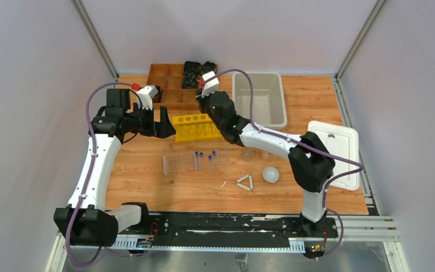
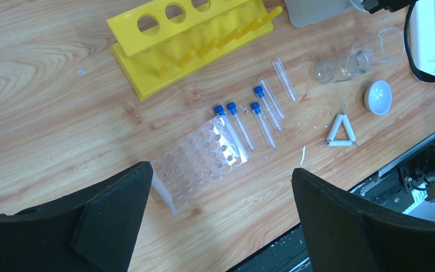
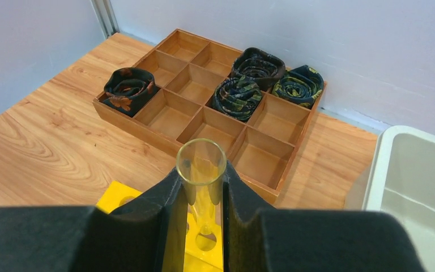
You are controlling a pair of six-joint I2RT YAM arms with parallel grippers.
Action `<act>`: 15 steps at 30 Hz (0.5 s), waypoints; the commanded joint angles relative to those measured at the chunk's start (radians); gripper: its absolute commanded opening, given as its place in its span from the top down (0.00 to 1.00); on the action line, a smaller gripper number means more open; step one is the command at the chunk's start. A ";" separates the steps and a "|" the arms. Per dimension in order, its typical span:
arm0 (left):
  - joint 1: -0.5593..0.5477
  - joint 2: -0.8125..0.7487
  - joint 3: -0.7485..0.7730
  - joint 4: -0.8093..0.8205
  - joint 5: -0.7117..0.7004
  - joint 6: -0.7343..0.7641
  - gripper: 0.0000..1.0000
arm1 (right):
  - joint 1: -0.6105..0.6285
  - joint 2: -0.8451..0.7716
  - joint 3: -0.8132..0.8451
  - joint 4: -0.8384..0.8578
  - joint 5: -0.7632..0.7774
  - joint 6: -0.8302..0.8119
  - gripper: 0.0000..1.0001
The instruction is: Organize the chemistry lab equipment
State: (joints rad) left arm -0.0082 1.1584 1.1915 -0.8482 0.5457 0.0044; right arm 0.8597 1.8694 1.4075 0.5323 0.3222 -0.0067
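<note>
While my right gripper is pinching 1 upright glass tube,
I am hovering it just above holes in the yellow rack.

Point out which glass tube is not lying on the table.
The uncapped tube clamped upright in the right gripper above the yellow rack; the other tubes lie flat.

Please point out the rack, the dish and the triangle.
rack [image 2: 162,18], left wrist view, top plate between holes.
dish [image 2: 378,97], left wrist view, inner bowl.
triangle [image 2: 335,129], left wrist view, left bar.
</note>
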 commanded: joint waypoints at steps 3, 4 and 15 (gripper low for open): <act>0.005 0.003 0.029 0.005 -0.001 0.019 0.00 | -0.007 0.014 -0.025 0.052 -0.003 0.050 1.00; 0.005 0.002 0.030 0.005 0.000 0.019 0.00 | -0.007 0.017 -0.025 0.053 -0.004 0.050 1.00; 0.005 -0.004 0.015 0.005 -0.027 0.053 0.00 | -0.007 0.017 -0.050 0.037 -0.003 0.051 1.00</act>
State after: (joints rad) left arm -0.0078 1.1587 1.1915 -0.8482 0.5343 0.0280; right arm 0.8597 1.8771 1.3731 0.5350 0.3149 0.0334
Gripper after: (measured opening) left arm 0.997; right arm 0.253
